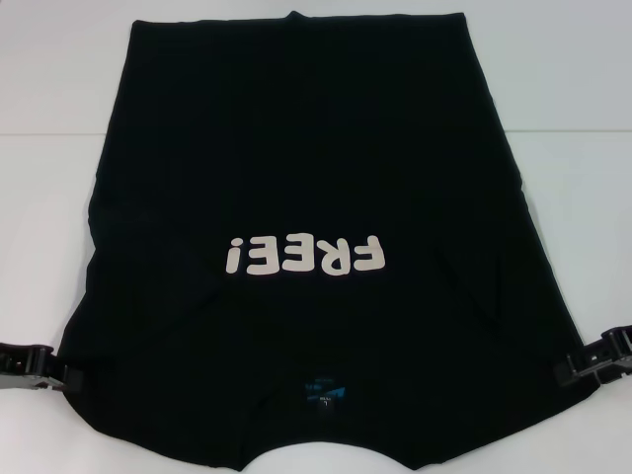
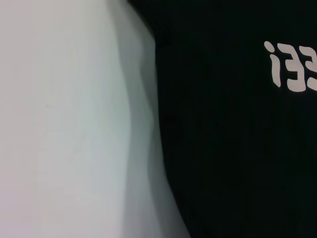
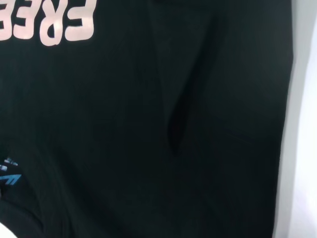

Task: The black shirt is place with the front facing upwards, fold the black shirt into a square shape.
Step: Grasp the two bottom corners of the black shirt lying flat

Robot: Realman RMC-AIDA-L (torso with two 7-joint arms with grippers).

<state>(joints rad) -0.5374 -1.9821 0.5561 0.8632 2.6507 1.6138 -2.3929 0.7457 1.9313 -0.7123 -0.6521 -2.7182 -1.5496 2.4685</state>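
- item: the black shirt, one piece, short-sleeved, lying flat on the white table directly before us, front face up.
- orientation: we note the collar end nearest us and the hem at the far side; the off-white "free!" lettering reads upside down from the head view.
- neck label: small, blue, just inside the collar at the near middle of the shirt.
- condition: cloth mostly smooth; we record a soft crease running down the right-hand side of the chest, seen as a dark fold in the right wrist view.
- sleeves: both appear drawn in along the body, so the outline widens toward us without loose sleeves standing out.
- left gripper: low at the near left edge of the shirt, at the cloth's border; we cannot tell whether its claw is released or clenched.
- right gripper: low at the near right edge of the shirt, at the cloth's border; we cannot tell the state of its claw either.
- left wrist view: shirt edge against the bare table, with the end of the lettering in sight.
- right wrist view: shirt fills nearly the whole picture, table showing as a pale strip along one side.
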